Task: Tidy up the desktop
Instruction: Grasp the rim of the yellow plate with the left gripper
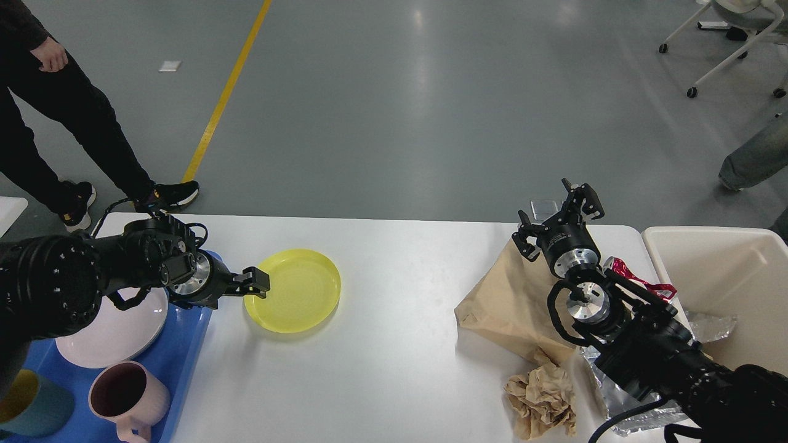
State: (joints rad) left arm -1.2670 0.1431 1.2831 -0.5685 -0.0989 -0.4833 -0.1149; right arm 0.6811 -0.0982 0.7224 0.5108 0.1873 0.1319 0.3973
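Your left hand (pixel 263 282) sits at the yellow plate's (pixel 293 290) left rim, fingers closed on the rim as far as I can tell. Plate lies on the worktop (pixel 394 344) just right of the blue tray (pixel 184 344). Right hand (pixel 557 215) open, empty, well right of plate, above the brown paper bag (pixel 511 301). Count: 1 yellow plate, 1 white plate (pixel 117 329), 2 cups, 1 paper wad (pixel 542 397), 1 bin (pixel 726 283).
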